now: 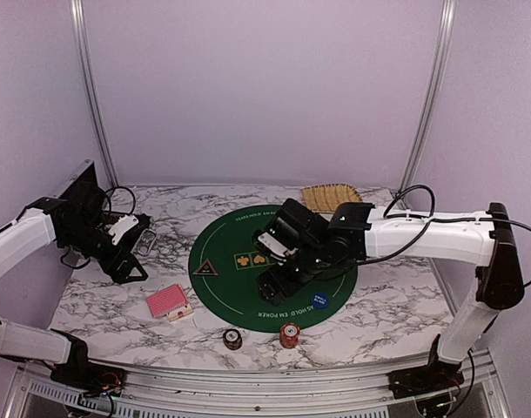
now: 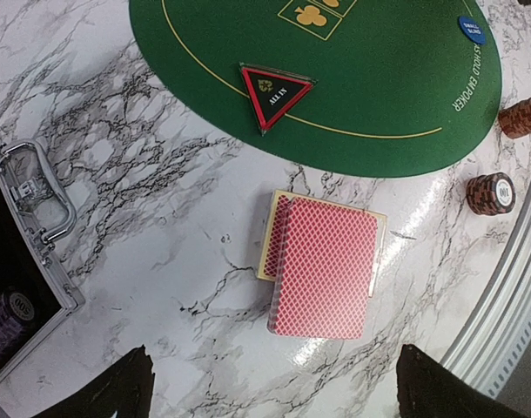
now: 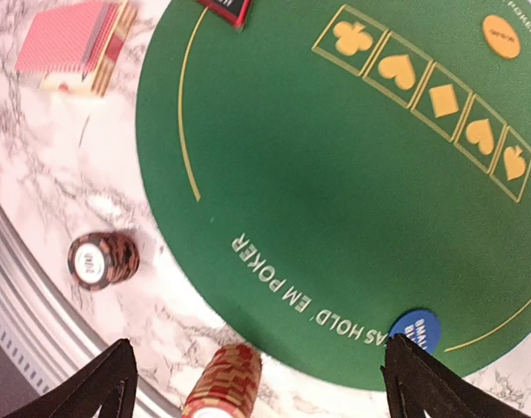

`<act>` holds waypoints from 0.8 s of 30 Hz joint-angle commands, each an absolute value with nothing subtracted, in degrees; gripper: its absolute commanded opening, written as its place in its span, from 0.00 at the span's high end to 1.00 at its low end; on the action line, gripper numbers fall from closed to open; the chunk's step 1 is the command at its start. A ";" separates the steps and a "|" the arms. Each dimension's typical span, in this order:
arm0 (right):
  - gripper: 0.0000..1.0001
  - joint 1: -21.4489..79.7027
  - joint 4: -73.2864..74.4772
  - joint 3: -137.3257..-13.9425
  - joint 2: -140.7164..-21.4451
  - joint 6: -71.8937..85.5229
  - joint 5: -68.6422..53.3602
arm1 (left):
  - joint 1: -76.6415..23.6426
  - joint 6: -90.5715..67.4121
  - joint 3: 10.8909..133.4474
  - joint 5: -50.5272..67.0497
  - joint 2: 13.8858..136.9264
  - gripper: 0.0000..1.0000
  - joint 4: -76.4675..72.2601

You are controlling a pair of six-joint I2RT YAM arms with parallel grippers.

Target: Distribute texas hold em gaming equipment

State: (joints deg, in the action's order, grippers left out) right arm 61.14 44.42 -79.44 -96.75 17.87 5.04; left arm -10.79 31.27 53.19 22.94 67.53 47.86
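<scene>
Marble bench (image 1: 396, 305) from above, with a round green mat (image 1: 239, 292) at centre and a tan tray (image 1: 329, 196) at the far edge.

Left tool (image 1: 133, 261) off the mat's left side, beside a metal case (image 2: 50, 237). In its wrist view, fingers (image 2: 117, 387) spread wide, nothing between them, only bare bench below. Right tool (image 1: 277, 281) low over the middle of the mat, likewise wide open and empty, its fingers (image 3: 100, 387) framing the mat's near rim.

Cards (image 1: 169, 302) in a red-backed deck, face down on the bench just off the mat's near-left edge, slightly askew on a cream-edged base. Black triangle button (image 1: 205, 269) flat on the mat, just inside its left edge. Blue button (image 1: 319, 301) on the mat close to its near-right rim. Orange button (image 3: 501, 37) also on the mat, beyond a printed row of five gold suit symbols; hidden under the right arm from above.

Two chip stacks on bare bench just off the mat's near edge, apart from each other: dark stack (image 1: 233, 339) on the left, red stack (image 1: 289, 334) on the right. More dark chips (image 2: 9, 312) inside the case, at the very edge of the left wrist view.
</scene>
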 commanded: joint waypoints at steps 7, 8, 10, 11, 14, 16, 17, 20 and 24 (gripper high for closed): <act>0.12 68.15 48.67 -71.31 -94.31 25.60 6.12 | -10.98 28.58 56.37 20.53 66.73 0.01 48.35; 0.13 68.20 48.13 -70.61 -94.15 25.67 5.86 | -10.99 28.48 56.49 20.44 66.51 0.01 48.42; 0.15 68.20 47.38 -69.95 -93.98 25.66 5.12 | -10.99 28.48 56.51 20.21 66.16 0.01 48.43; 0.15 68.24 47.03 -69.68 -94.00 25.54 4.70 | -10.99 28.48 56.47 20.14 65.99 0.01 48.43; 0.16 68.37 46.01 -68.91 -94.40 25.17 3.17 | -10.99 28.41 56.63 19.93 65.60 0.01 48.43; 0.16 68.63 45.29 -68.36 -94.66 25.02 2.13 | -10.96 28.31 56.82 19.77 65.48 0.01 48.42; 0.16 68.67 44.96 -68.11 -94.67 24.91 1.59 | -10.98 28.23 56.90 19.70 65.40 0.01 48.43; 0.17 68.82 44.11 -67.48 -94.49 24.98 0.83 | -10.98 28.21 57.03 19.34 65.30 0.01 48.43; 0.19 68.92 43.73 -66.99 -94.65 25.07 0.63 | -10.98 28.13 57.38 19.24 65.47 0.01 48.43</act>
State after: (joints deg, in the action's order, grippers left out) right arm 68.31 45.45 -67.11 -96.07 24.45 1.63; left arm -10.79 28.49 55.55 19.70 66.46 47.83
